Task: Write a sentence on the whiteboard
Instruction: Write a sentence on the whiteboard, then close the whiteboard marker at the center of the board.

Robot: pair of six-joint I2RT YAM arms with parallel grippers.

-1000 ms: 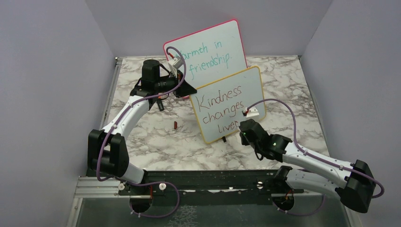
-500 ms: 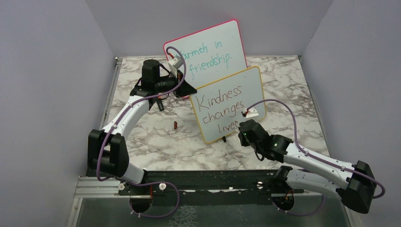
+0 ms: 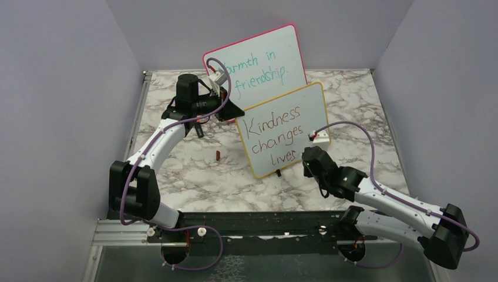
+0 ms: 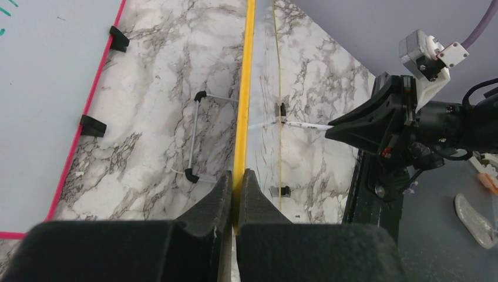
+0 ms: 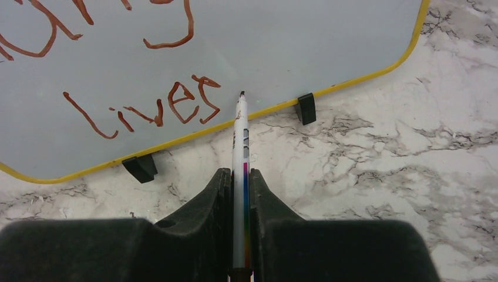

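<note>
1. Left fingers: closed on the yellow edge of the board, unmoved. The board stands on the worktop between both sets of fingers.
2. Sentence: "Kindness changes lives" now reads complete.
3. Right fingers: clamped on the pen, shifted slightly rightward. The tip sits just past the final "s"; contact cannot be told. Writing appears finished.
</note>
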